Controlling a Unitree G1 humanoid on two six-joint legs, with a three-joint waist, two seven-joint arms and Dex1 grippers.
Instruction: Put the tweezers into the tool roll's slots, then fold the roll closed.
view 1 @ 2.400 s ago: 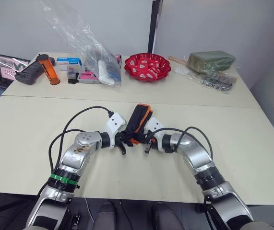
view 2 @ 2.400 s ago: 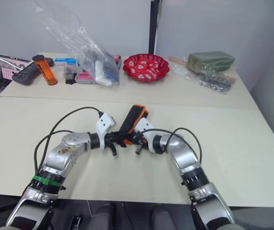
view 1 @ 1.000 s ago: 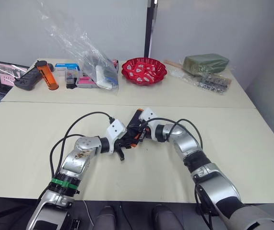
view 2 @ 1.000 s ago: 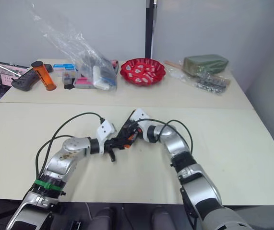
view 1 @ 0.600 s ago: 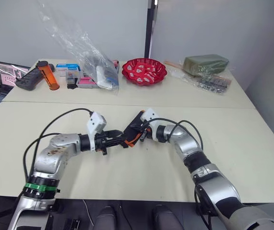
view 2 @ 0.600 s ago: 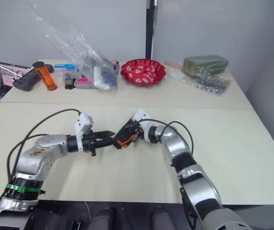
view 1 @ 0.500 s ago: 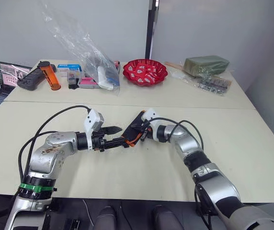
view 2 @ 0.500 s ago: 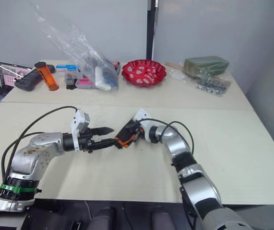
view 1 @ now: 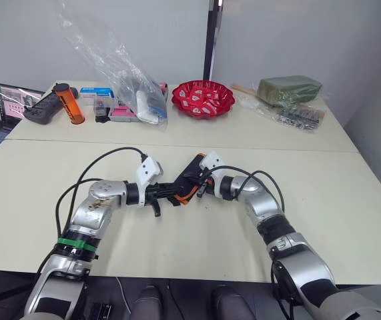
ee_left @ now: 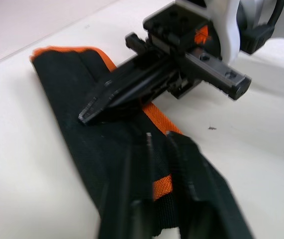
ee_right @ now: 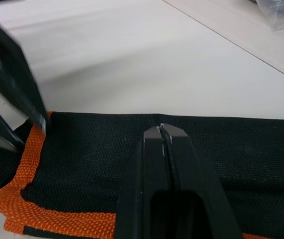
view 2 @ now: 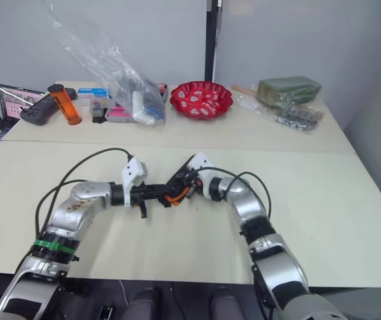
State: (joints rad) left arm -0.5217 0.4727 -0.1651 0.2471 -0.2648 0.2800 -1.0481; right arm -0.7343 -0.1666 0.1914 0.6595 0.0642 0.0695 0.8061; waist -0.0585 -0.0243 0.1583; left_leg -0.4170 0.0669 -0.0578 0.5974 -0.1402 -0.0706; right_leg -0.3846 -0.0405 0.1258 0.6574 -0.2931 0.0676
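Observation:
The tool roll (view 1: 192,170) lies folded at the table's middle, black with orange trim, so its slots are hidden inside. The tweezers are hidden. My right gripper (view 1: 189,181) is shut, and its joined tips (ee_right: 160,128) press down on the roll's black fabric (ee_right: 92,149). My left gripper (view 1: 175,192) is at the roll's near end, open by a narrow gap (ee_left: 156,144), with the orange edge trim (ee_left: 162,186) showing between its fingers. In the left wrist view the right gripper (ee_left: 89,115) rests on the roll just beyond.
Along the back of the table stand a red bowl (view 1: 203,97), a clear plastic bag (view 1: 120,67) of items, an orange canister (view 1: 68,105), small boxes (view 1: 100,97) and a green package (view 1: 290,87). A seam (view 1: 297,149) runs across the table behind the roll.
My left gripper, spread wide and left of the roll half a second ago, has moved right onto the roll's near end and narrowed. The right gripper has stayed on the roll.

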